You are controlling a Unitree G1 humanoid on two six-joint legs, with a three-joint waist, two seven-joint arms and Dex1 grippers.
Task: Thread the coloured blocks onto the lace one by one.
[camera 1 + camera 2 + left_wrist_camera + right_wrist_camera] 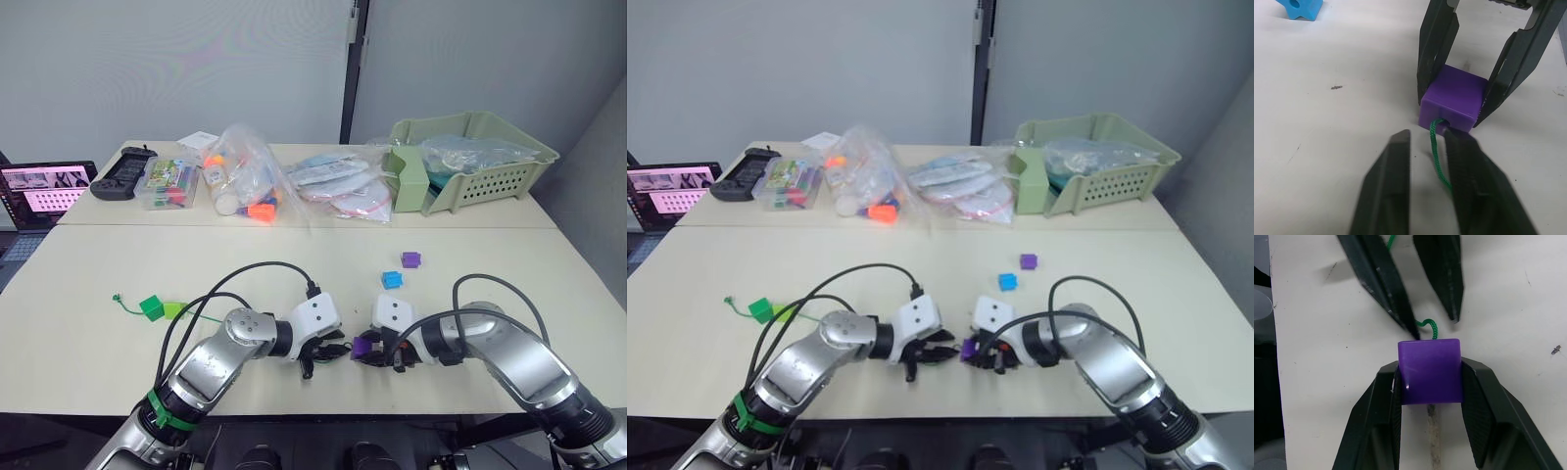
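My right gripper is shut on a purple block resting on the table, low in the middle in the left eye view. The green lace enters the block's hole, and its silvery tip sticks out the far side between the right fingers. My left gripper is open just in front of the block, with the lace running between its fingers. Back along the lace sit a dark green block and a light green block. A blue block and a second purple block lie loose beyond the grippers.
At the table's far side stand a green basket, clear bags of craft items, a clear box and a black controller. A laptop sits at the far left.
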